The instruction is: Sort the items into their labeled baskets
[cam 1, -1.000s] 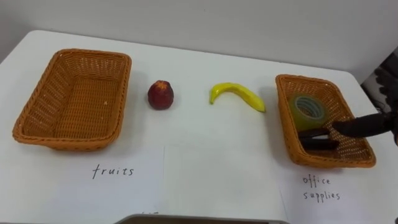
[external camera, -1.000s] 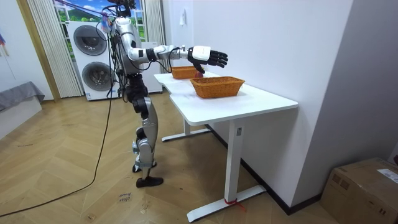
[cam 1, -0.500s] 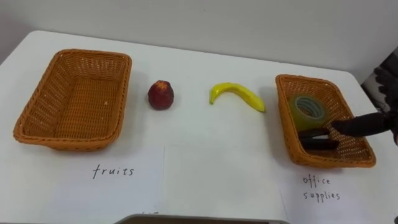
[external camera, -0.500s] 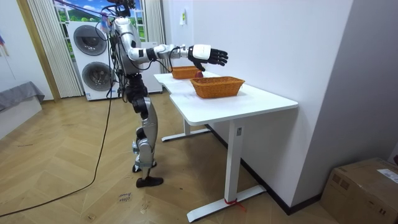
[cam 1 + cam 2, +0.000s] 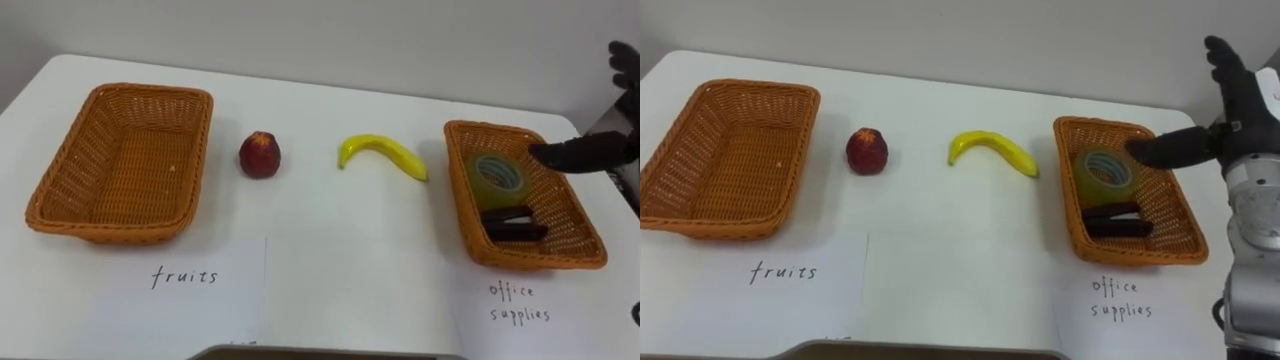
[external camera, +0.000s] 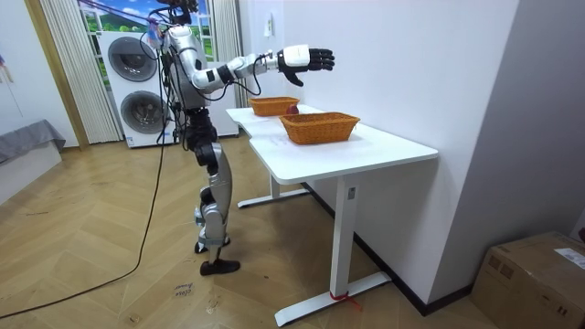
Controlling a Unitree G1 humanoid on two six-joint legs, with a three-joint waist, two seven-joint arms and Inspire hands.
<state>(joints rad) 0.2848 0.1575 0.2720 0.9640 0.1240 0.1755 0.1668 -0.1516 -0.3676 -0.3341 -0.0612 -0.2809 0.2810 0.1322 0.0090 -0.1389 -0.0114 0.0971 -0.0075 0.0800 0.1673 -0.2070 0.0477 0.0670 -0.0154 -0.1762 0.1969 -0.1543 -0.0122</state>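
Note:
A red apple and a yellow banana lie on the white table between two wicker baskets. The left basket, above a paper reading "fruits", has nothing in it. The right basket, above a paper reading "office supplies", holds a roll of tape and a black stapler-like item. My right hand hovers raised over that basket's far right corner, open, fingers straight and empty. In the room view the right hand is held high above the table.
Paper labels lie along the table's front edge. The table stands against a white wall. Washing machines stand behind me.
My right hand has risen from low over the office-supplies basket to well above it, still open. The stapler-like item stays in the basket.

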